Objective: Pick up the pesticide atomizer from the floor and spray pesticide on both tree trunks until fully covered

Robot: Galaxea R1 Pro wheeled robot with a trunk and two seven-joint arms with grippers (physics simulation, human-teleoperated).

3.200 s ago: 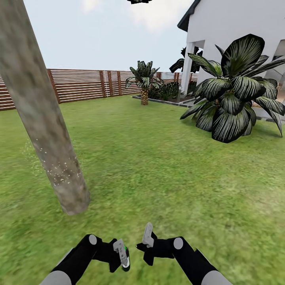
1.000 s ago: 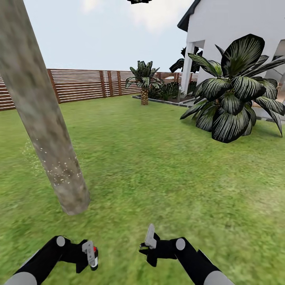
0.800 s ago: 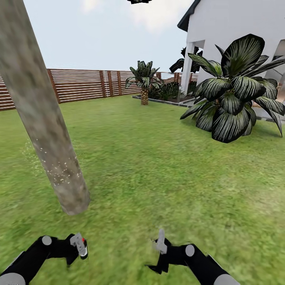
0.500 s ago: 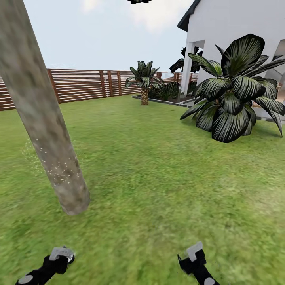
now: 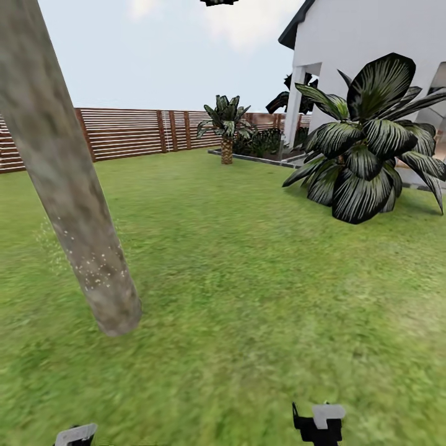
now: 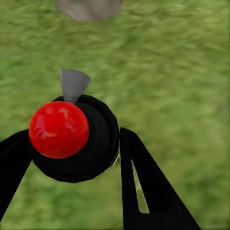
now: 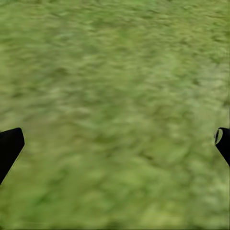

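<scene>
Left gripper [image 6: 72, 158] is clenched on the small red-topped pesticide atomizer [image 6: 59, 129], held low over the green lawn [image 5: 248, 279]. Right gripper [image 7: 115, 143] is spread wide and holds nothing. Step in hand, as judged: starting to turn left near the leaning grey-tan tree trunk [image 5: 68, 179], speckled low down. Next: keep the atomizer low and bring the other tree into view.

head: forward-down over lawn [image 5: 248, 279] | wrists: close, facing grass | shared: lawn

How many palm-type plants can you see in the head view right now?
2. A small palm stands far back by the fence; a big dark-leaved one sits right, beside the house. Others may be hidden behind it.
</scene>
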